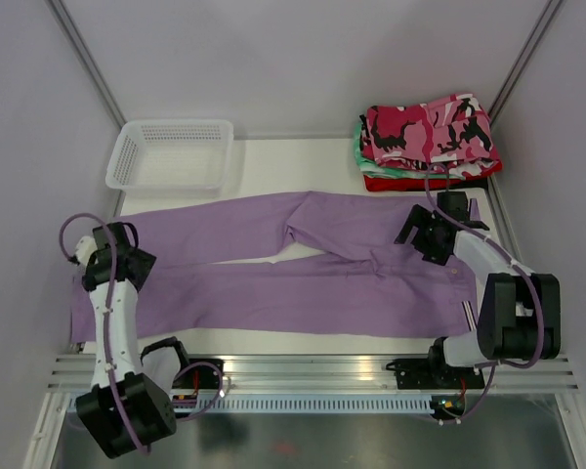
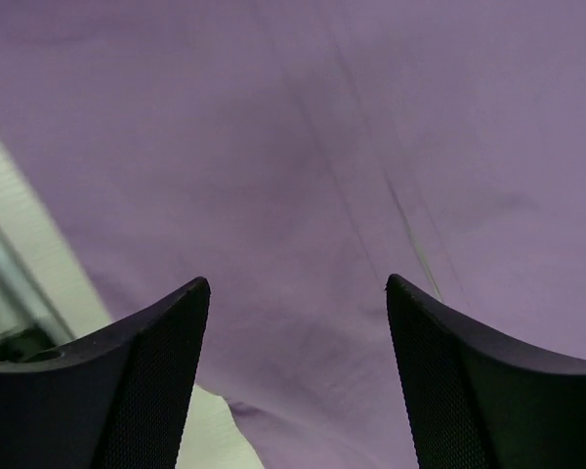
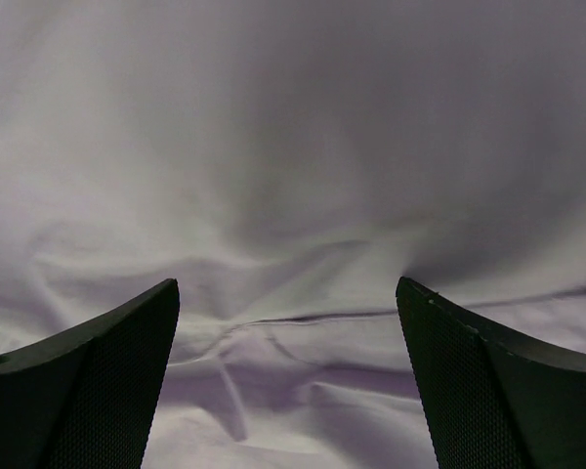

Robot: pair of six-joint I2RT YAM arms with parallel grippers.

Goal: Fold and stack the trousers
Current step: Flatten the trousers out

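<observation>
i have the lilac trousers [image 1: 303,264] spread flat, leg ends under my left gripper [image 2: 295,288], waist under my right gripper [image 3: 288,283]. both hover with jaws apart, holding nothing. the camouflage trousers [image 1: 430,132] sit folded on the far-right pile [image 1: 391,180]. my worry: pinching only the top layer, or lifting unevenly, would skew the fold, and the hem by the table [image 1: 273,161] edge could slip off.

Top camera looks down from six o'clock; both wrist cameras sit close above the shared lilac trousers [image 1: 273,293]
</observation>
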